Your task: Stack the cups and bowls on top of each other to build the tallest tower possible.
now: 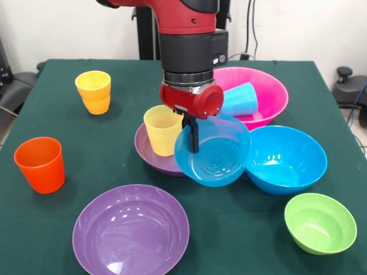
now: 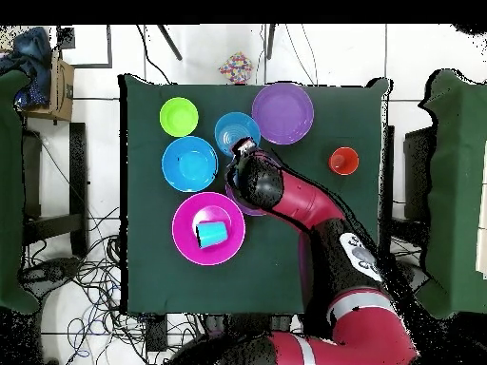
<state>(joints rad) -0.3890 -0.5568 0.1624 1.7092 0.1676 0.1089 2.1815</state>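
the green table (image 1: 57, 86) fills both views. the red and black arm (image 1: 186, 23) comes down at the top centre of the front view.

six bowls in all. the big pink bowl (image 1: 274, 94) sits at upper right of the front view, with one light blue cup (image 1: 241, 98) lying on its side inside it. two purple bowls: one wide and shallow at the lower left centre (image 1: 131, 232), bare inside, and a second purple bowl (image 1: 150, 156) at the middle, partly hidden, with the pale yellow cup (image 1: 163, 130) standing upright in it. the big blue bowl (image 1: 289, 160) rests on the table at right of centre. the small blue bowl (image 1: 215, 152) is tilted, its opening turned toward the camera, lifted over the edge of the middle purple bowl and touching or overlapping the big blue bowl's rim. the small green bowl (image 1: 320, 222) stands alone at the lower right.

five cups: the light blue and the pale yellow already told, an orange cup (image 1: 40, 164) upright at the left edge, and two amber-yellow cups (image 1: 94, 91) nested one in the other at the upper left.

the gripper (image 1: 193, 137) pinches the left rim of the small blue bowl, one dark finger showing inside the wall. in the overhead view the gripper (image 2: 243, 152) sits at that bowl's (image 2: 233, 128) edge.
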